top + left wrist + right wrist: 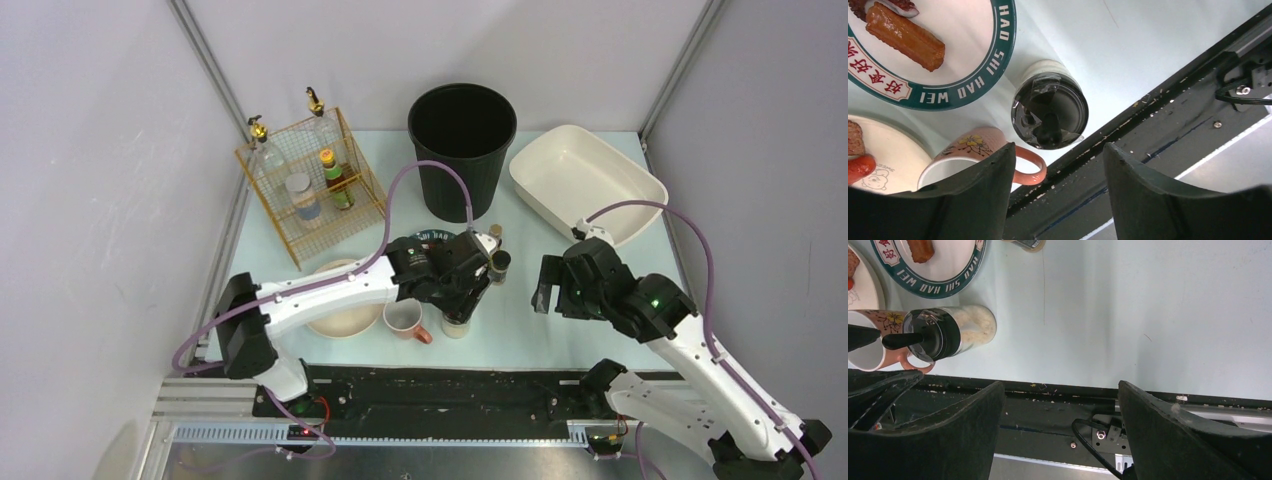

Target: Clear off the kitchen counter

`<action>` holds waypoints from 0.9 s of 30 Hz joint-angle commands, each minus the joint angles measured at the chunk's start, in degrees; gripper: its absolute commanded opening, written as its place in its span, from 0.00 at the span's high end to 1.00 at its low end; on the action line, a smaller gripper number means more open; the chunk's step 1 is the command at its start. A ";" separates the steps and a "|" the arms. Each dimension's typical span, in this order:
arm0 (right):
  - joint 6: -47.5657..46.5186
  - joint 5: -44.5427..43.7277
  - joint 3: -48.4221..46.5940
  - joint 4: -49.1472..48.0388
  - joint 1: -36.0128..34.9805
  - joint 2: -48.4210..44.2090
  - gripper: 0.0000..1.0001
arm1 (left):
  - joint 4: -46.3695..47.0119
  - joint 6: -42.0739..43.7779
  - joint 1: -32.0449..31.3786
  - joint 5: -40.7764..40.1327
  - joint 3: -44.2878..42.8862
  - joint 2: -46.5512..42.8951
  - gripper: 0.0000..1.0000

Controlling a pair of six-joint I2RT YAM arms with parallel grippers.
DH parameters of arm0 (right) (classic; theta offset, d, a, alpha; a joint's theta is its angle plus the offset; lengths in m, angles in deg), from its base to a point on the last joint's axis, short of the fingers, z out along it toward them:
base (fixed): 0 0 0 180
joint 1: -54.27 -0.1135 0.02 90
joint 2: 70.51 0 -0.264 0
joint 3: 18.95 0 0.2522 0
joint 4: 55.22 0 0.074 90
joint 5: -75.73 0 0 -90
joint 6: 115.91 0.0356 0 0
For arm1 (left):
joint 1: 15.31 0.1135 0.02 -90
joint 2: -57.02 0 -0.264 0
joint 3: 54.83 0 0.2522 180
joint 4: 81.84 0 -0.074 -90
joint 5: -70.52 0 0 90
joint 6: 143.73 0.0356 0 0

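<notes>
Across the middle of the top view, your pale mint bench [512, 335] runs back from the black rail [450, 385] at its front edge. Near that edge a black-lidded jar [1049, 111] stands just beside a pink mug [973, 150] (handle toward the rail). Your left claw [1058, 150] hangs above the jar, jaws apart, gripping nothing. Your right claw [1060, 390] is spread wide too, over bare bench.

Top external: high above the near side, looking down over the whole kitchen counter [510, 330]. Wrist views: close, facing down at its front edge; both share the black-lidded jar [1049, 111] and pink mug [970, 150].
</notes>
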 commanded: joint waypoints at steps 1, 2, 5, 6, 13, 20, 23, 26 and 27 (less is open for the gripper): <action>-0.80 0.21 -0.01 -0.38 0.18 -1.18 0.13 | -0.18 -0.12 -0.31 -2.66 -2.63 1.47 0.34; -0.78 0.17 -0.06 -0.21 0.17 -1.35 0.13 | -0.21 -0.02 -0.36 -2.87 -2.78 2.01 0.37; -0.55 0.22 0.01 0.02 0.23 -1.72 0.13 | -0.21 0.32 -0.31 -3.81 -3.52 3.21 0.43; -0.52 0.13 0.05 0.15 0.24 -1.80 0.13 | -0.21 0.36 -0.31 -3.93 -3.65 3.33 0.44; -0.26 0.16 0.83 0.14 0.22 -2.39 0.13 | -0.21 0.42 -0.33 -4.41 -4.93 4.45 0.56; 0.08 0.57 1.24 0.06 0.21 -2.75 0.13 | -0.17 0.47 -0.32 -4.76 -4.52 4.05 0.71; 0.15 0.81 1.64 -0.16 0.18 -2.76 0.13 | -0.19 0.48 -0.27 -5.14 -3.94 3.74 0.74; 0.37 1.19 1.80 -0.43 0.23 -2.75 0.13 | -0.19 0.57 -0.31 -5.24 -3.32 3.55 0.91; 0.45 1.32 1.83 -0.53 0.18 -2.75 0.13 | -0.21 0.57 -0.31 -5.56 -3.20 3.55 0.96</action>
